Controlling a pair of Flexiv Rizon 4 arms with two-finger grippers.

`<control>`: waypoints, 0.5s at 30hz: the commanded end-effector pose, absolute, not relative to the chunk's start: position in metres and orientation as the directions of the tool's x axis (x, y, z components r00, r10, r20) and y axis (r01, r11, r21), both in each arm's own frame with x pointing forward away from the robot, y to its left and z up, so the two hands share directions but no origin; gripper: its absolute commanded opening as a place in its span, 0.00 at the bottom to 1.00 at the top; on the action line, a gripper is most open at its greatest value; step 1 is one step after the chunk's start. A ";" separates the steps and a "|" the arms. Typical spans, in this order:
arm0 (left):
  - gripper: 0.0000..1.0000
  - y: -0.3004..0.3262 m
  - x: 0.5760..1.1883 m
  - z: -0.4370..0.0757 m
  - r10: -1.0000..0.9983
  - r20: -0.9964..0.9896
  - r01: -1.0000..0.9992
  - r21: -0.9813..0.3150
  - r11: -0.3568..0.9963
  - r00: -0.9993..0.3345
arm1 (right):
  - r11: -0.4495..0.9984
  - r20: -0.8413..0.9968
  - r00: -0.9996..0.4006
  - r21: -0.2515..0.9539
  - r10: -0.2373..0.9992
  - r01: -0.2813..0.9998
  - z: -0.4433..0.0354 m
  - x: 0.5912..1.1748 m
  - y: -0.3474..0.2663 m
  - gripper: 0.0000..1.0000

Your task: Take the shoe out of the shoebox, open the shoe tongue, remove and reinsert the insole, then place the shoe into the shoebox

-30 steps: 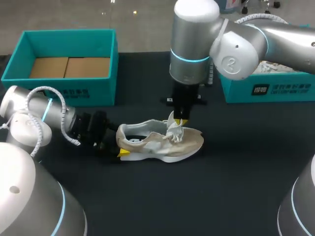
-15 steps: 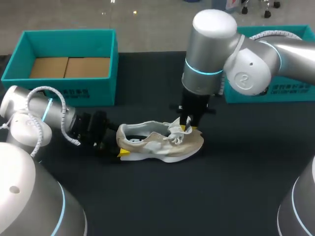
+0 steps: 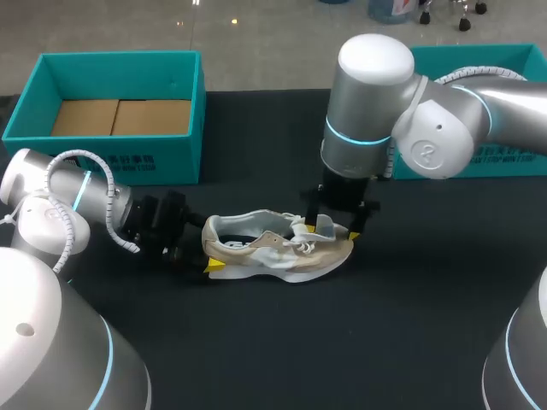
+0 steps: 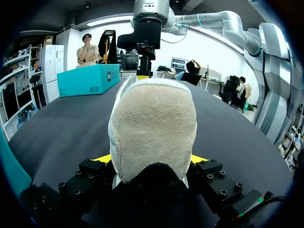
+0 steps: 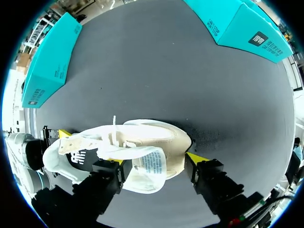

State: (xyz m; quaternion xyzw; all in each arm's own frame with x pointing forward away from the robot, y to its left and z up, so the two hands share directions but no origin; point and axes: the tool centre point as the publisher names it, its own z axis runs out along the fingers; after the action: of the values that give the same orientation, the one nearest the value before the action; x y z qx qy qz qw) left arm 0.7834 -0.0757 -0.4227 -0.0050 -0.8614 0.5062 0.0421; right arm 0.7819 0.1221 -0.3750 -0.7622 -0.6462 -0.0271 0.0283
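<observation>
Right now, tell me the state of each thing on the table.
shoe: out of the box, upright on its sole, tongue flipped toward the toe.
shoebox: open, empty.
left gripper: shut on the shoe's heel.
right gripper: open, straddling the shoe's toe end.
second teal box: mostly hidden behind the right arm.

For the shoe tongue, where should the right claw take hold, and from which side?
Probably the tongue's free top end, the labelled flap, from above, one finger on each flat face. It sticks up clear of the laces, and the left claw is shut on the heel, steadying the shoe.
</observation>
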 end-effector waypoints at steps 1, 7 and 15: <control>0.00 -0.078 0.785 -0.428 0.052 0.069 -0.034 -0.870 0.491 -0.996 | -0.170 0.072 0.169 0.019 0.983 0.985 -0.366 0.780 0.126 1.00; 0.00 -0.078 0.785 -0.428 0.052 0.069 -0.034 -0.870 0.491 -0.996 | -0.133 0.082 0.127 0.077 0.989 0.988 -0.337 0.780 0.130 1.00; 0.00 -0.078 0.785 -0.428 0.052 0.069 -0.034 -0.870 0.491 -0.996 | -0.057 0.100 0.044 0.134 0.994 0.989 -0.308 0.782 0.139 1.00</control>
State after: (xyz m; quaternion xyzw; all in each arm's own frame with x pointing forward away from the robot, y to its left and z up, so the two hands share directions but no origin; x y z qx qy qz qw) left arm 0.7833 -0.0758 -0.4227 -0.0051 -0.8613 0.5063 0.0421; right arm 0.7868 0.1433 -0.3174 -0.7237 -0.6855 -0.0793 -0.0106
